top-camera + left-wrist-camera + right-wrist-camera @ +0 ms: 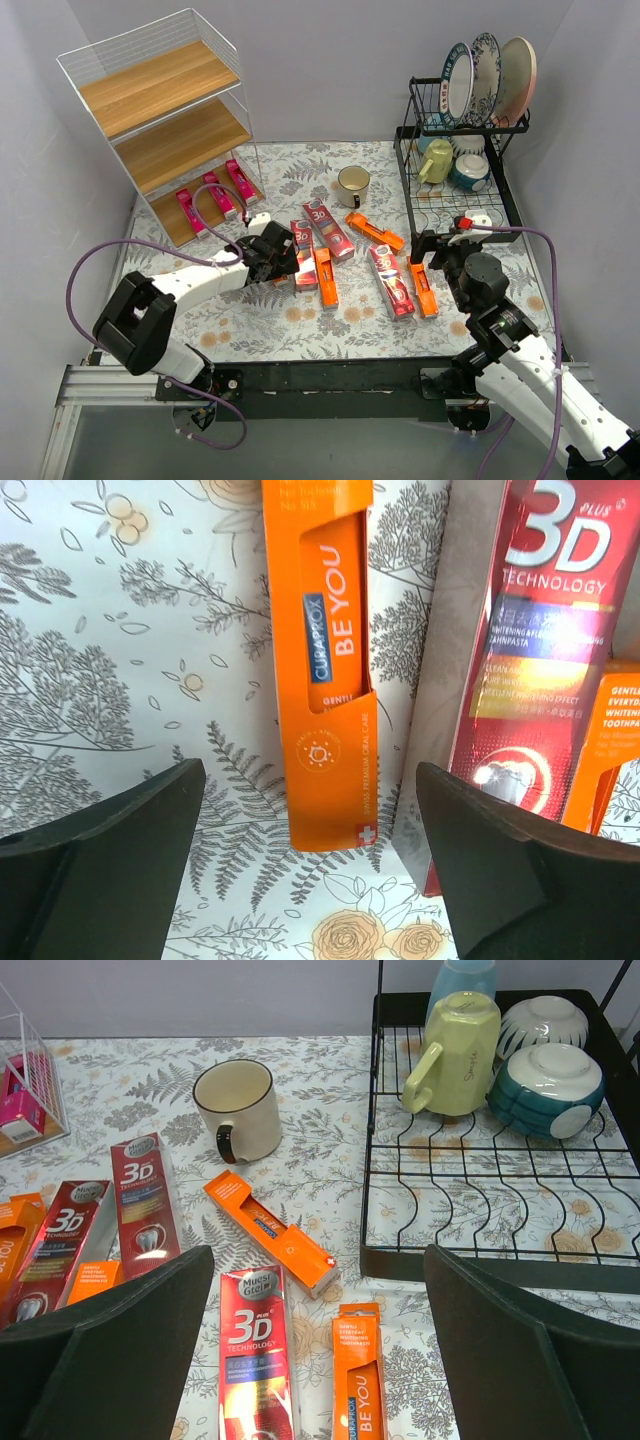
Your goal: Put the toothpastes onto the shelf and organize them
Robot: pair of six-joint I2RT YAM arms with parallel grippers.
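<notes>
While the left gripper (308,776) hangs low over the flowered tablecloth (120,630), its two dark fingers (110,860) stand wide apart with nothing clamped between them. An orange carton (322,680) marked "BE YOU" lies flat on the cloth right in that gap, lengthwise, ungripped. Just to its right sits a dark red 3D carton (530,630), and a second orange carton (618,740) is pressed hard against that red one's far edge.

Over to the right gripper (315,1260): it is spread wide as well, empty, held above the table. Below it a red carton (255,1360) and a slim orange box (358,1385) lie side by side, and a slanted orange carton (270,1230) rests just beyond them, near the cream mug (238,1110). The black dish rack (480,1260) stands to the right with a yellow-green cup (455,1050) and two bowls (545,1085) inside.

From overhead, the shelf (160,85) stands at the far left corner. Three magenta-pink cartons (218,195) lie side by side on its lowest board. The other toothpastes (328,228), red and orange, are scattered flat on the cloth between the shelf and the rack, none of them in either gripper.
</notes>
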